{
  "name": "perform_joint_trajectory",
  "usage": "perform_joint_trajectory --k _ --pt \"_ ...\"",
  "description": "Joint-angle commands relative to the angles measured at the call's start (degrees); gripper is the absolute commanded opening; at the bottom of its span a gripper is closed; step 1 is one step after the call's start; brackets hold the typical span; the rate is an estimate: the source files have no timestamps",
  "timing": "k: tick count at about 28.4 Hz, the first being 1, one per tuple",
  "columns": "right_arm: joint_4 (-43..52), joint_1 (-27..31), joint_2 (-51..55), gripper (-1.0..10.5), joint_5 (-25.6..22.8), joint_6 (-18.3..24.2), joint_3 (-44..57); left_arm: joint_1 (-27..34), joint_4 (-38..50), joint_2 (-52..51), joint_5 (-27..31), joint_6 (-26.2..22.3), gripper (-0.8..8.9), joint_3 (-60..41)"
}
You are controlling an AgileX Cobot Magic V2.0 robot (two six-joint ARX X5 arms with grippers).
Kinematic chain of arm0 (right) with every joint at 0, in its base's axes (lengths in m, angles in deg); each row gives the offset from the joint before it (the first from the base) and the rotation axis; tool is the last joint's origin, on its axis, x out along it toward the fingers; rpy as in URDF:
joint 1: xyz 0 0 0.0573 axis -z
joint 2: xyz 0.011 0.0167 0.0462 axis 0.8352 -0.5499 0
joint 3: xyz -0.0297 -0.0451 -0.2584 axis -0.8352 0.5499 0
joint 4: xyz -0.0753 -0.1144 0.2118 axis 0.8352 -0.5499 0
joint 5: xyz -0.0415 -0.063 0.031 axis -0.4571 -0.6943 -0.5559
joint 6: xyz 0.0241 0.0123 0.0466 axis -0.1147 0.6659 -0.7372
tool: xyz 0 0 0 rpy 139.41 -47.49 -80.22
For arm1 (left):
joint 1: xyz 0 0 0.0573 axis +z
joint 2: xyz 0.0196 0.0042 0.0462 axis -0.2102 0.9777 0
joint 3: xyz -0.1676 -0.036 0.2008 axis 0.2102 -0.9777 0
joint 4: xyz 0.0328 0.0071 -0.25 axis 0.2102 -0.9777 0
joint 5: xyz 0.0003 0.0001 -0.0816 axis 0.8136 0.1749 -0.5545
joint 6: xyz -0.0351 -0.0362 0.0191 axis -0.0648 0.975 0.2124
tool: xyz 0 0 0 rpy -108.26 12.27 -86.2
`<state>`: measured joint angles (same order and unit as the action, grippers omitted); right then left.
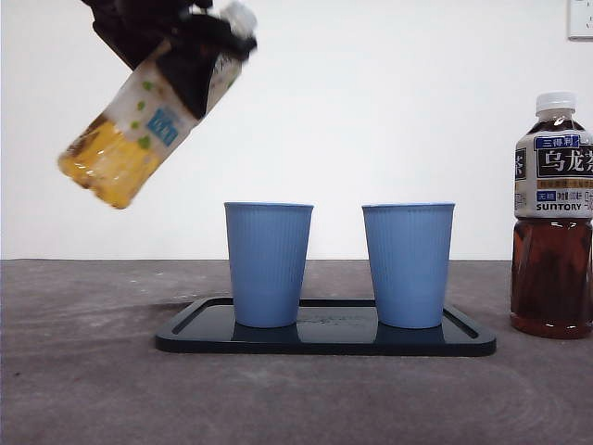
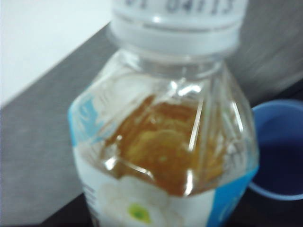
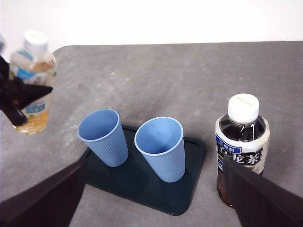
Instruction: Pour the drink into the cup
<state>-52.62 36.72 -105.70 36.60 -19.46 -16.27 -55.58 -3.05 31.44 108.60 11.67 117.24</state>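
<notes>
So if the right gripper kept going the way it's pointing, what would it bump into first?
Probably the nearer blue cup on the tray. The right gripper, open, points down toward the two cups, and that one sits about midway between its jaws. Depth is hard to judge, so it could reach the tray's edge first.

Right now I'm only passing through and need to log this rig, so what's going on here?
The left pincer holds a yellow tea bottle tilted in the air, up and to the side of two blue cups standing on a dark tray. Its white cap is on and nothing is pouring. A dark oolong tea bottle stands capped on the table beside the tray. The right pincer waits open above the scene, holding nothing.
</notes>
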Motion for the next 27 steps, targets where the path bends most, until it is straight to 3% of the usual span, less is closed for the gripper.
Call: perform_joint_trajectory --k 1,4,8,16,21,27 --pt "0.57 -0.37 -0.09 4.6 0.15 0.44 -0.70 2.08 1.55 -2.75 -5.40 5.25 0.17 0.57" --pt "0.59 -0.37 -0.09 4.6 0.13 0.44 -0.70 4.83 4.00 -5.31 -8.09 6.78 0.17 -1.68" --pt "0.66 -0.37 -0.09 4.6 0.11 0.44 -0.70 8.98 13.60 -10.51 -12.13 8.33 0.17 -10.10" --pt "1.51 -0.37 -0.11 4.6 -0.11 0.44 -0.70 13.33 36.96 -16.17 -12.70 12.00 0.18 -28.61" --pt "1.46 -0.37 -0.11 4.6 -0.09 0.42 -0.70 14.38 44.02 -15.47 -12.72 16.55 0.18 -34.56" --pt "1.46 -0.37 -0.11 4.6 -0.09 0.44 -0.70 15.26 51.58 -13.38 -12.72 17.38 0.18 -39.08"
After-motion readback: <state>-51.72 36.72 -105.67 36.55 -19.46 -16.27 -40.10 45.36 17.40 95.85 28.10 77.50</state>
